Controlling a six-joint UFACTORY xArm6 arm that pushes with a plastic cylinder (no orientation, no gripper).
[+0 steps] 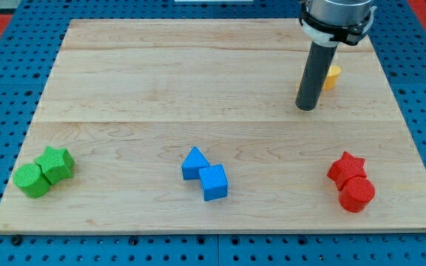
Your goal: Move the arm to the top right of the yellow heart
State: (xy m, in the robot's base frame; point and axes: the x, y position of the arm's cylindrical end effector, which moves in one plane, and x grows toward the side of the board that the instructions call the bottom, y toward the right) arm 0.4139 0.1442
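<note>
yellow heart (pixel 333 75) | view's upper right | flat on board (mostly hidden behind rod)

Bright, even overhead light falls across the pale wooden tabletop (pixel 161 81), leaving its grain crisp and free of glare. Shadows are soft and short: a faint dark smudge sits at the base of the straight dark rod near my tip (pixel 305 108), and thin shadows edge the blue cube-shaped block (pixel 214 182) and the red cylinder-shaped block (pixel 357 195). Focus holds sharp from centre to corners. The tabletop's sides taper toward the view's top, a perspective effect; its edges run straight.
</note>
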